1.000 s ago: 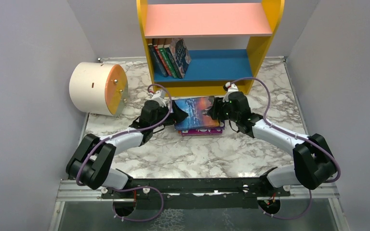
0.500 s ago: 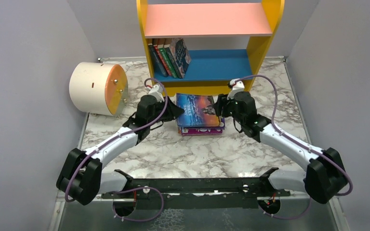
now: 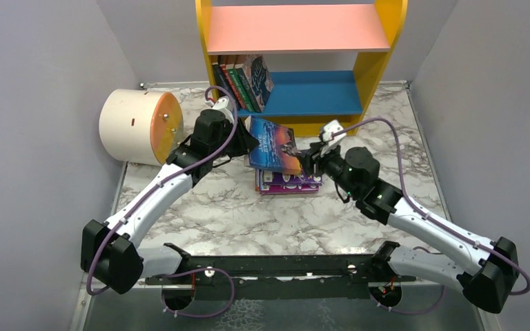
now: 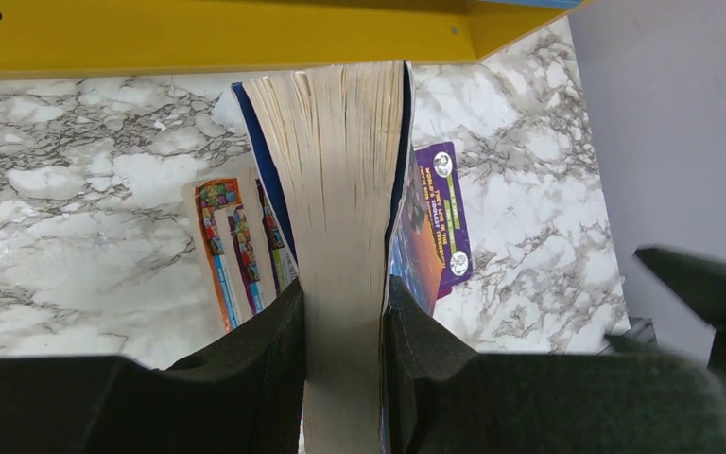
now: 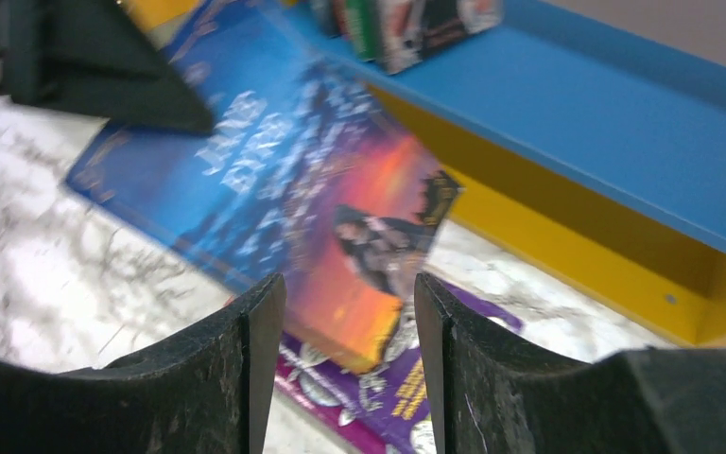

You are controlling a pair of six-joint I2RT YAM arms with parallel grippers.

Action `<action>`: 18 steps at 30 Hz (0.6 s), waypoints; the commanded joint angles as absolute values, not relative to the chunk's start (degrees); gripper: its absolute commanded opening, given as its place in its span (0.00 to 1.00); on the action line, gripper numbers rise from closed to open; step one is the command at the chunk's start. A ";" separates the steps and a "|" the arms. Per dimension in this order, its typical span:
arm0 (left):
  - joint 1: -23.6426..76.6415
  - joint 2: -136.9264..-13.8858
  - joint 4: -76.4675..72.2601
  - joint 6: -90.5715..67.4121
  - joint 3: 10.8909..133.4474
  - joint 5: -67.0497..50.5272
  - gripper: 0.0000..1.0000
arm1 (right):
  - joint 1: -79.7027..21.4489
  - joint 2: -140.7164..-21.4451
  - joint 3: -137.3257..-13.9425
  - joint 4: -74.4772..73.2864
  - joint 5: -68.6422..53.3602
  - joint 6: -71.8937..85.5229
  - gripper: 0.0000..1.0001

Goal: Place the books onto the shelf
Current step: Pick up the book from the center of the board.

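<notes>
My left gripper is shut on a thick book with a blue and orange cover. It holds the book tilted above the stack, just in front of the shelf. In the left wrist view the page edge is clamped between the fingers of the left gripper. My right gripper is open at the book's right edge, nothing between its fingers. In the right wrist view the right gripper looks onto the cover. A purple book tops the stack on the table. Several books stand on the blue lower board.
A cream cylinder with an orange end lies at the left of the marble table. The shelf's yellow base is just beyond the held book. Grey walls close in on both sides. The pink upper board is bare.
My left gripper closed on the blue and orange book, then lifted and tilted it toward the shelf. The right arm's elbow swung out to the right; its gripper stayed open.
</notes>
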State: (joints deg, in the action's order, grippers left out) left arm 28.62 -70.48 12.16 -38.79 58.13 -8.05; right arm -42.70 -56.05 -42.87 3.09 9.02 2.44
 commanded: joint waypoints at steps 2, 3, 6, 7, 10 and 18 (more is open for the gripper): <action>28.67 -72.49 12.36 -38.85 65.68 -8.70 0.00 | -53.66 -60.61 -43.42 5.01 19.69 -6.00 0.51; 28.68 -72.95 12.79 -38.78 66.32 -8.90 0.00 | -55.11 -61.76 -43.65 5.30 20.97 -6.73 0.51; 28.65 -74.16 14.46 -38.72 68.05 -8.42 0.00 | -58.05 -63.27 -43.26 7.35 23.38 -7.45 0.51; 28.65 -74.35 14.83 -38.68 68.49 -8.09 0.00 | -58.66 -63.24 -42.94 8.49 23.55 -7.55 0.51; 28.65 -74.89 16.21 -38.46 69.71 -7.35 0.00 | -59.73 -63.09 -41.93 10.29 23.21 -8.08 0.52; 28.67 -76.80 18.51 -38.41 72.42 -7.74 0.00 | -63.45 -69.93 -43.23 11.14 27.19 -12.19 0.52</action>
